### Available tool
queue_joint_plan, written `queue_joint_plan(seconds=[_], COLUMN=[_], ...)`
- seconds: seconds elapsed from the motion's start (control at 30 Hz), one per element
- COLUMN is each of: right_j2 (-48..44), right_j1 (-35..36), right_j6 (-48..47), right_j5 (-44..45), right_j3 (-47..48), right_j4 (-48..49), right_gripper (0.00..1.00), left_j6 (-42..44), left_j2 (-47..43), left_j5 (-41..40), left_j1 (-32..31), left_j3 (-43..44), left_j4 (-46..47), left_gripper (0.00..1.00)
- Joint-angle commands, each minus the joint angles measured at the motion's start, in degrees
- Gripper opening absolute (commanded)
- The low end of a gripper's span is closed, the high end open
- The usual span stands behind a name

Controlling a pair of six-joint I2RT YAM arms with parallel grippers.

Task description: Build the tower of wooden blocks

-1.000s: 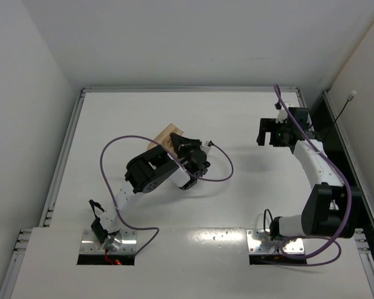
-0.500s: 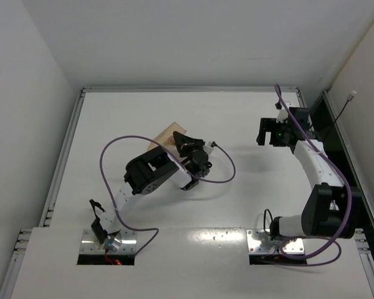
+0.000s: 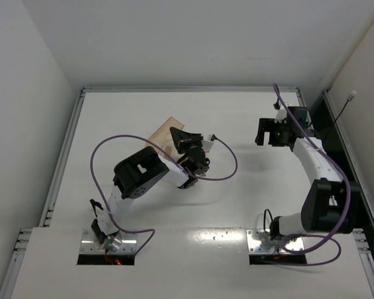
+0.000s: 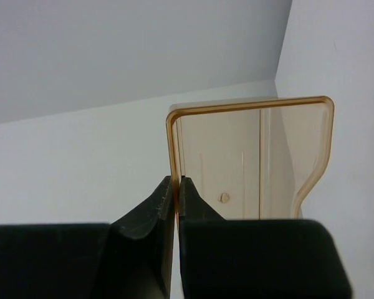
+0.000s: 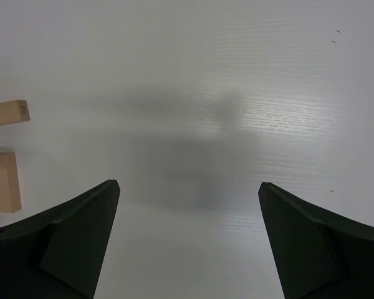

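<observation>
My left gripper is shut on the thin side wall of a translucent amber box and holds it tilted. From above, the box shows just beyond the left gripper. My right gripper is open and empty over bare table at the far right. Two light-tan wood blocks lie at the left edge of the right wrist view, one crosswise and one lengthwise. No tower is in view, and the blocks show only partly from above.
A purple cable loops around the left arm. The white table has a metal rail on its left side and a dark gap on its right.
The left arm has swung its elbow to the left and carried the amber box a little farther back and left. The right arm has barely moved.
</observation>
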Motion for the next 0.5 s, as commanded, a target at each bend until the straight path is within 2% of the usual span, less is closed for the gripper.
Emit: queue_joint_plan(seconds=[0.0,0.07,0.1,0.17,0.2,0.27,0.37,0.47], right_j2=[-0.7,-1.2,-1.2,-0.4,0.1,0.1,0.1,0.1], right_j1=[0.2,0.2,0.2,0.2,0.2,0.2,0.2,0.2], right_j6=[0.7,0.7,0.7,0.7,0.7,0.7,0.7,0.7], right_j5=[-0.6,-0.6,-0.6,-0.6,-0.6,-0.6,-0.6,-2.5], right_j3=[1.9,1.2,0.7,1.2,2.6,3.2,2.4,1.9], right_j4=[1.1,1.7,1.7,1.7,1.0,-0.2,0.6,1.1], right_gripper=[0.92,0.92,0.92,0.92,0.92,0.92,0.92,0.92], left_j6=[0.8,0.1,-1.9,-0.2,-0.2,-0.9,-1.7,-5.5], left_j2=[-6.1,-6.8,-5.0,0.0,1.4,-0.2,-4.1,-7.8], left_j5=[-1.0,-0.5,-0.5,0.4,-1.6,-3.8,-4.6,-6.7], left_j1=[-0.9,-0.9,-0.9,1.5,1.5,1.5,1.5,2.0], left_j3=[0.0,-0.8,-0.8,1.7,3.6,7.5,7.5,4.4], left_j4=[31.1,31.1,29.9,31.4,31.4,31.4,30.9,25.7], left_gripper=[0.0,0.0,0.0,0.0,0.0,0.0,0.0,0.0])
